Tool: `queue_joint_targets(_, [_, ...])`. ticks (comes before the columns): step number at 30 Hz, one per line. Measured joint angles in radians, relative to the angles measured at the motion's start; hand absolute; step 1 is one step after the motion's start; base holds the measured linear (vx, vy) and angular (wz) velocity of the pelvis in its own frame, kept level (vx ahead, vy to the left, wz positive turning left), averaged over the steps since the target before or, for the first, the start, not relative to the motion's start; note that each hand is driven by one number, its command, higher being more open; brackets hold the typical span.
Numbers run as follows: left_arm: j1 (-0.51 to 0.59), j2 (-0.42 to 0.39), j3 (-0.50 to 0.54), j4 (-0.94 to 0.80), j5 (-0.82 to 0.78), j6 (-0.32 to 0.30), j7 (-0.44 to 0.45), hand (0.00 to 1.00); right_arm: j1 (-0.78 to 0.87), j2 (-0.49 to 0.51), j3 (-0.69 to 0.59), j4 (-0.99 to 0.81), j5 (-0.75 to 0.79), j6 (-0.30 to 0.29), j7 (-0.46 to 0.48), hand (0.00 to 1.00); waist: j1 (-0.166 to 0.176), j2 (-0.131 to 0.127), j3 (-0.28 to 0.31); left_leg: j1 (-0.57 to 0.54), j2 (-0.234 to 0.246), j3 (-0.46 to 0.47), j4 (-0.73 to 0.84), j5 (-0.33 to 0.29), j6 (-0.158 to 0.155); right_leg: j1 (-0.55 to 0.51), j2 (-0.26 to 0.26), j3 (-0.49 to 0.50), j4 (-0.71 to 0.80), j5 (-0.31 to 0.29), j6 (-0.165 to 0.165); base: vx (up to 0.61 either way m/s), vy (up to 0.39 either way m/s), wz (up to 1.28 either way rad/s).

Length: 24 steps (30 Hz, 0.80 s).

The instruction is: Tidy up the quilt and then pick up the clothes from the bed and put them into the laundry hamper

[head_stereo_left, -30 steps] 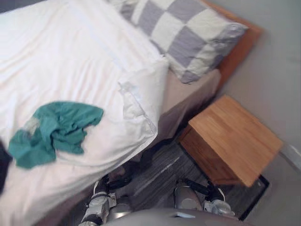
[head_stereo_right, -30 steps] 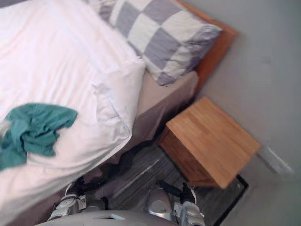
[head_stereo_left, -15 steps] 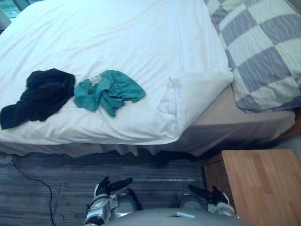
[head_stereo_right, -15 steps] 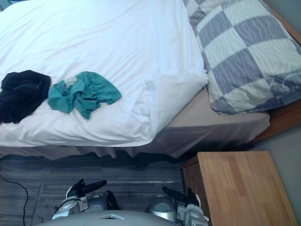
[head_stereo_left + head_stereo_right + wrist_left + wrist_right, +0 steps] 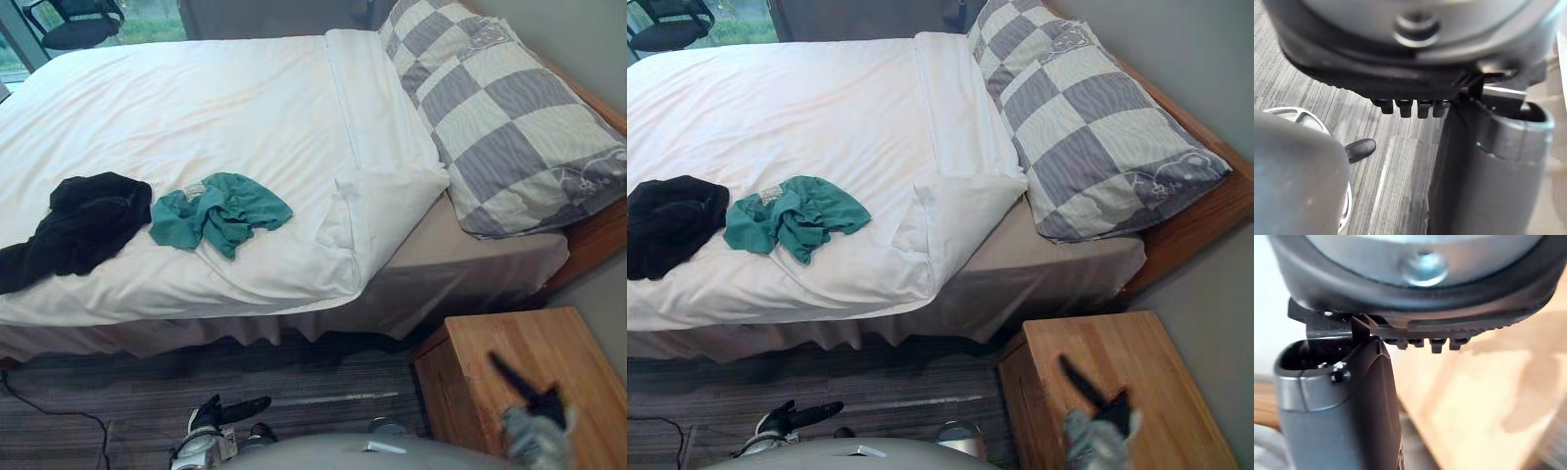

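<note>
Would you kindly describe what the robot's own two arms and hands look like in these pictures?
Both arms are silver-grey, ending in rounded metallic wrists. The left hand is dark and slim-fingered; the right hand looks equally dark. Up close, each hand shows a ribbed black edge and a thick dark-grey thumb with a paler band.

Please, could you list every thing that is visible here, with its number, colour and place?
quilt: 1, white, spread over the bed
pillow: 2, grey and cream checks, at the bed's head
black garment: 1, black, on the quilt near its front edge
teal garment: 1, teal, beside the black garment
bed frame: 1, brown wood, beside the pillows
nightstand: 1, light wood, by the bed's head
office chair: 1, black, beyond the bed
carpet: 1, grey striped, floor
left hand: 1, dark, over the carpet, fingers straight
right hand: 1, dark, over the nightstand, fingers straight
</note>
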Motion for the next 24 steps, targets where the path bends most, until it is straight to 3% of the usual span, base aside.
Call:
queue_joint_targets(6, [0.003, 0.029, -0.076, -0.024, 0.025, -0.005, -0.017, 1.00, -0.108, -0.079, 0.014, -0.120, -0.072, -0.016, -0.015, 1.00, -0.018, -0.030, 0.002, -0.020, -0.004, -0.019, 0.001, 0.011, 0.015, -0.001, -0.002, -0.018, -0.015, 0.017, 0.025, 0.02, 0.004, 0.09])
queue_joint_targets(10, [0.004, 0.042, -0.105, -0.036, 0.025, -0.008, -0.033, 1.00, -0.181, -0.131, 0.136, -0.145, -0.153, -0.015, 0.004, 1.00, -0.014, -0.044, 0.000, -0.030, -0.009, -0.038, 0.001, 0.014, 0.018, 0.002, -0.005, -0.035, -0.014, 0.021, 0.027, 0.06, -0.001, 0.13])
queue_joint_targets(14, [0.006, 0.040, -0.118, -0.039, 0.025, -0.024, -0.035, 1.00, -0.325, -0.262, 0.309, -0.175, -0.284, -0.015, 0.019, 1.00, -0.012, -0.025, 0.003, -0.038, -0.013, -0.061, 0.001, 0.016, 0.020, 0.005, -0.002, -0.049, -0.012, 0.030, 0.029, 0.05, 0.013, 0.13])
queue_joint_targets(18, [0.006, 0.038, -0.150, -0.049, 0.025, -0.028, -0.035, 1.00, -0.480, -0.313, 0.407, -0.180, -0.313, -0.016, 0.020, 1.00, -0.008, 0.001, 0.022, -0.042, -0.007, -0.079, 0.001, 0.021, 0.022, 0.005, 0.006, -0.051, -0.013, 0.050, 0.031, 0.00, 0.002, 0.06])
queue_joint_targets(21, [0.000, 0.031, -0.175, -0.067, 0.021, -0.035, -0.035, 1.00, -0.596, -0.349, 0.471, -0.182, -0.324, -0.016, 0.020, 1.00, 0.001, 0.030, 0.044, -0.086, 0.009, -0.108, 0.001, 0.038, 0.035, -0.016, 0.020, -0.049, -0.026, 0.087, 0.010, -0.02, 0.011, 0.17])
queue_joint_targets(24, [-0.006, 0.028, -0.176, -0.081, 0.017, -0.045, -0.035, 1.00, -0.682, -0.350, 0.502, -0.181, -0.324, -0.016, 0.020, 1.00, 0.015, 0.041, 0.057, -0.127, 0.014, -0.113, 0.002, 0.054, 0.043, -0.050, 0.026, -0.048, -0.039, 0.104, 0.000, -0.06, 0.039, 0.08])
